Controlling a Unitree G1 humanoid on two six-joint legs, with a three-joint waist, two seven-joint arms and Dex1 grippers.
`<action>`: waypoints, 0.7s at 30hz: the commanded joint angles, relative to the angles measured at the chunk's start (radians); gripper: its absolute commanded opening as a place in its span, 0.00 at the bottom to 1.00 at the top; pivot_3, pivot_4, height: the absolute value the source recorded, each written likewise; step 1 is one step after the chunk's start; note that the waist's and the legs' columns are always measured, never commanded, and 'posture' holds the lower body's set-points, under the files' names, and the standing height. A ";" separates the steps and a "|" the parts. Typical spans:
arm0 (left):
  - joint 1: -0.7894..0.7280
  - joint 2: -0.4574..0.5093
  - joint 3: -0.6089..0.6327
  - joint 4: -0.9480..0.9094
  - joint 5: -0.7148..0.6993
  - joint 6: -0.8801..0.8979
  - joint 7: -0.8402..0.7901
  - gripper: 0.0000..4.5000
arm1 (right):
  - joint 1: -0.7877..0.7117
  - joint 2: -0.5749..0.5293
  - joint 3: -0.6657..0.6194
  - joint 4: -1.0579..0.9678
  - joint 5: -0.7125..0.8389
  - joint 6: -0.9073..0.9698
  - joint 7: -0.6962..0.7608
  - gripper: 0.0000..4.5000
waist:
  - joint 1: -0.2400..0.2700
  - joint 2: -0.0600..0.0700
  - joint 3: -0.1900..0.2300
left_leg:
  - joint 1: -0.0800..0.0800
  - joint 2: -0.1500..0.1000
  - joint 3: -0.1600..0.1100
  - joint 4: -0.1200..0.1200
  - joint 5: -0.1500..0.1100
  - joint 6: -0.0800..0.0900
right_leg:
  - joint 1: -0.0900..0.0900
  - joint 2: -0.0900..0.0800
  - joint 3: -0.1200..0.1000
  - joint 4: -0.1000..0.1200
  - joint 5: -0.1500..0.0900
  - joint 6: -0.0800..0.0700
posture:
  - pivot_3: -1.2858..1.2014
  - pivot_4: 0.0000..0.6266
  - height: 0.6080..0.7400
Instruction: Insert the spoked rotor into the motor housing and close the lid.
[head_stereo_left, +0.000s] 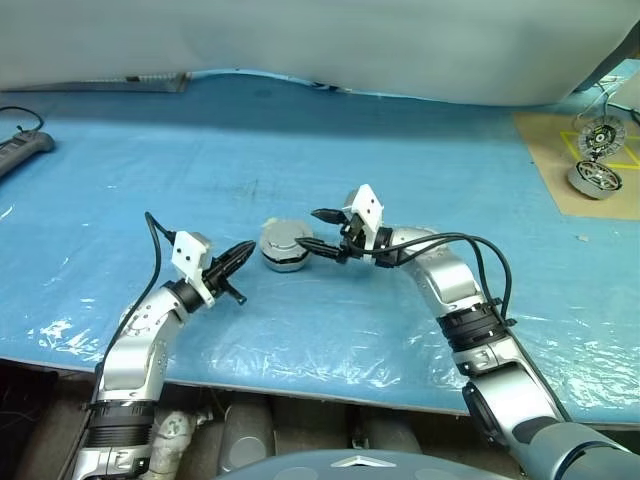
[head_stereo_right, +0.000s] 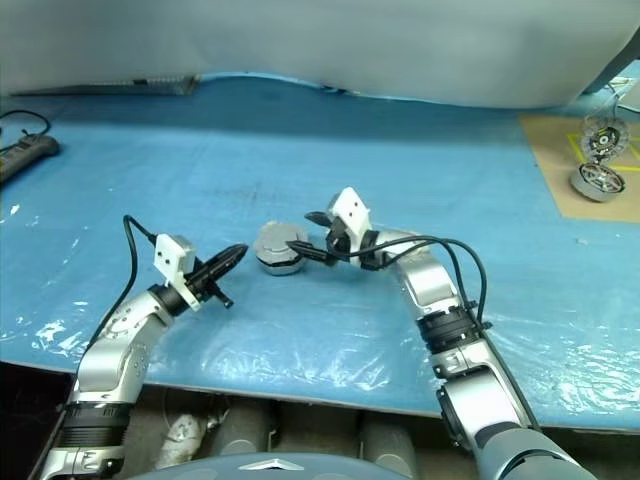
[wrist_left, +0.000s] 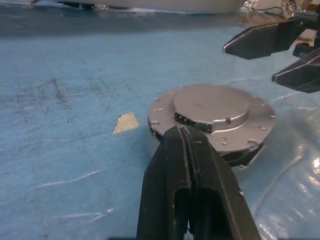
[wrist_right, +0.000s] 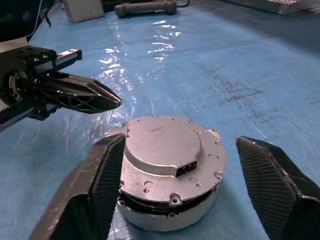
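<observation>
A: Head view first. Why placed like this?
B: Small round grey metal motor housing (head_stereo_left: 287, 258) flat on the blue plastic-covered table (head_stereo_left: 300, 140), between both grippers. Left gripper (head_stereo_left: 243, 252) pinched shut and empty, just beside one flank. Right gripper (head_stereo_left: 312, 228) spread open at the other. Probably nothing left to hold, with the task near done.
A: Left wrist view?
B: Round grey-silver metal lid (wrist_left: 212, 102) resting on the housing, not flush. Spoked rotor presumably beneath. Tan scrap (wrist_left: 125, 122) near it on the sheet.
A: Right wrist view?
B: Black fingers (wrist_right: 97, 185) flanking the housing, one close against its rim, the other apart.
A: Surroundings?
B: Glossy crinkled film, a pale backdrop behind. Brown cardboard (head_stereo_left: 560, 150) bearing silver wheel-like parts (head_stereo_left: 595, 178) far right. Grey power strip (head_stereo_left: 25, 150) far left.
</observation>
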 joint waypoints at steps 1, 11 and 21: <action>-0.003 0.026 0.020 0.038 -0.007 -0.058 -0.023 0.00 | -0.046 0.024 0.020 0.025 -0.020 -0.008 0.003 0.80 | 0.000 0.000 0.000 | 0.000 0.000 0.000 0.000 0.000 0.000 | 0.000 0.000 0.000 0.000 0.001 0.001 | 0.52 0.24 1.00; -0.054 0.171 0.100 -0.307 -0.178 0.264 0.077 0.00 | -0.127 0.080 0.074 0.101 -0.066 0.017 0.021 0.80 | 0.000 0.000 0.000 | 0.000 0.000 0.000 0.002 0.000 0.000 | -0.001 0.000 0.000 0.004 -0.001 -0.002 | 0.52 0.24 1.00; 0.030 0.144 0.050 -0.313 -0.158 0.224 0.081 0.00 | -0.162 0.095 0.093 0.229 -0.153 -0.042 -0.026 0.80 | -0.001 0.000 0.000 | 0.000 0.000 0.002 0.004 0.000 0.000 | -0.003 0.001 0.002 0.008 -0.002 -0.003 | 0.52 0.24 1.00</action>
